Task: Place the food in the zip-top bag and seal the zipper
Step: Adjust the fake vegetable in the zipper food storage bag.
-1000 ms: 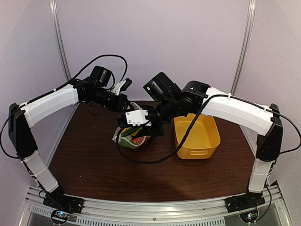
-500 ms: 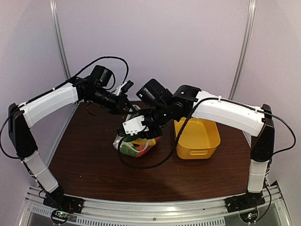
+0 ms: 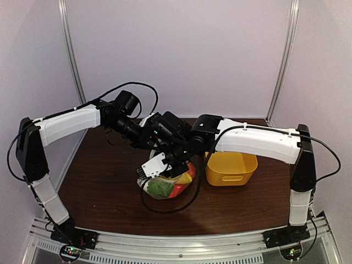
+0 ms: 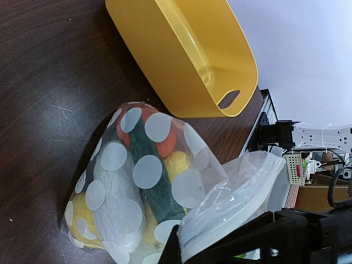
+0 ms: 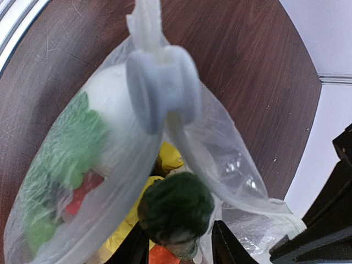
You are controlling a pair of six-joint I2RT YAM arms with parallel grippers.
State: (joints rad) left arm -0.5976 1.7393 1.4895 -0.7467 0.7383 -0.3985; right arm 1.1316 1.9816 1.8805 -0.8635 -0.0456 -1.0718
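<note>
The dotted clear zip-top bag (image 3: 168,187) (image 4: 137,181) rests on the table's middle with its mouth lifted. My left gripper (image 3: 146,127) (image 4: 190,242) is shut on the mouth edge, clamping the pale zipper (image 4: 231,223). My right gripper (image 3: 169,171) (image 5: 179,247) hangs over the open mouth, part open around a dark green cucumber (image 5: 176,209) that points down into the bag. Inside lie leafy greens (image 5: 60,159), a white radish (image 5: 110,93), and red (image 5: 82,195) and yellow (image 5: 168,157) pieces. Another green cucumber (image 4: 154,176) shows through the bag wall.
A yellow plastic basket (image 3: 242,177) (image 4: 181,60) stands just right of the bag, nothing visible inside it. The dark wooden table (image 3: 93,181) ends at a metal rail at the near edge. Both arms crowd together over the bag.
The right arm lowered its gripper over the bag. The left gripper followed with the bag edge, and the bag shifted nearer.
</note>
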